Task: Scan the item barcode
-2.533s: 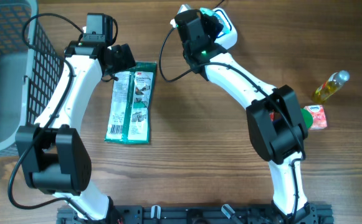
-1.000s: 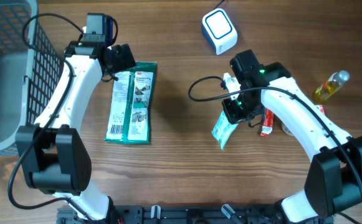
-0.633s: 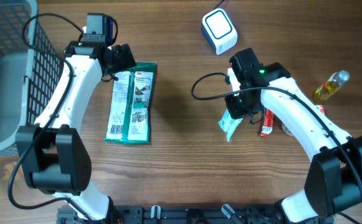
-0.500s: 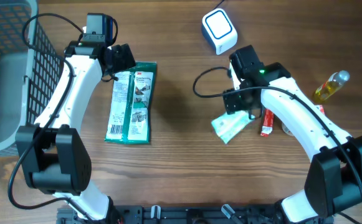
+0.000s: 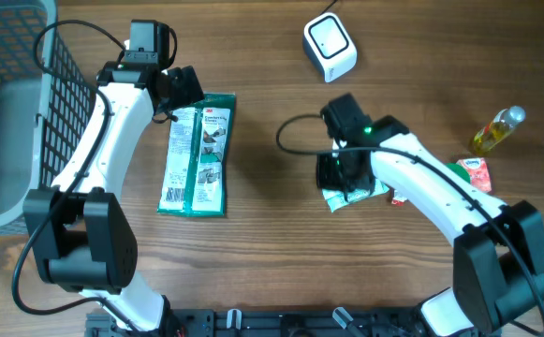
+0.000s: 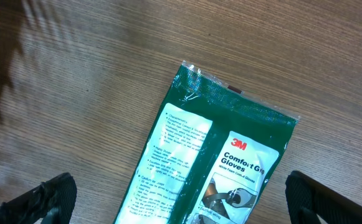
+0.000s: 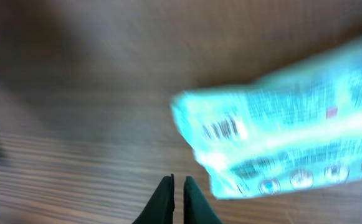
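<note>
Right end effector (image 7: 177, 198) clenched, empty, tips just beside small teal plastic packet (image 7: 280, 140). Packet lies flat on wooden bench (image 5: 253, 262), barcode up. White cube scanner (image 5: 330, 47) well apart. Left end effector (image 6: 179, 196) spread wide above green glove pack (image 6: 218, 155). Scan likely pending: grasp, then present.

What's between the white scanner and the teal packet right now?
Overhead view: bare table wood below the white scanner, then the black wrist of the right arm, overlapping the teal packet.
</note>
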`<state>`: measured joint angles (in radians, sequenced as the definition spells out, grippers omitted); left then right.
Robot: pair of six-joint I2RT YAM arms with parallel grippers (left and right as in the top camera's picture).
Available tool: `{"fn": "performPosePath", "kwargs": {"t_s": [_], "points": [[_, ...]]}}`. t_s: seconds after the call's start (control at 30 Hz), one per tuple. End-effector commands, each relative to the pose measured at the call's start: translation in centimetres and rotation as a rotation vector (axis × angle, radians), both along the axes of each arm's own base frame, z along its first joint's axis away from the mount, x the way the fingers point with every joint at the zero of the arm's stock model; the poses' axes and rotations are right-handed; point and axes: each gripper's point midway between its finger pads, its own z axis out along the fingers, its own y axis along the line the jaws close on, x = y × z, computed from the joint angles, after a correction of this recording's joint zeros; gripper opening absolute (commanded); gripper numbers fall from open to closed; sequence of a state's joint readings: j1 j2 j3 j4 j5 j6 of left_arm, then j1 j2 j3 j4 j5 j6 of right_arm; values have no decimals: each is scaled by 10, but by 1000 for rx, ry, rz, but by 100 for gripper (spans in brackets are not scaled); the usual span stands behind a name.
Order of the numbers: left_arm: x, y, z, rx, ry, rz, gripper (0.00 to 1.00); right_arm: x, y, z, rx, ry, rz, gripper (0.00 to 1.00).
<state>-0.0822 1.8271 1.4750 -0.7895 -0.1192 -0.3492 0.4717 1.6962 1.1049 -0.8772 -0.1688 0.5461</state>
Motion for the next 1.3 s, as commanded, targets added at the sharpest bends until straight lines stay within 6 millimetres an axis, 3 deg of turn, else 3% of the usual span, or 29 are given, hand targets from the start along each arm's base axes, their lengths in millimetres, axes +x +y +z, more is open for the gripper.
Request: {"fn": "performPosePath", "kwargs": {"t_s": [0.0,0.13,0.23,0.33,0.47,0.63,0.87,1.07,1.27], "points": [[1,2,3,10,-7,1,100,-28,-12,-24,-34,100,-57,7],[1,2,3,10,-7,1,100,-31,-34,-37,-142,73,-68,7],[1,2,3,10,-8,1,100,-30,-42,-37,-183,65,-92,7],[1,2,3,10,-8,1,100,-31,-65,-36,-278,67,-113,8],[1,2,3,10,-8,0,100,-9,-80,-20,-254,55,-198,11],[1,2,3,10,-7,1,100,6,-42,2,-4,73,-125,9],[1,2,3,10,-8,0,100,4,-6,0,55,30,-41,6],[1,2,3,10,-8,1,100,4,-7,-16,-1,6,-82,5],[1,2,3,10,-8,1,100,5,-25,-29,-92,-24,-118,4]]}}
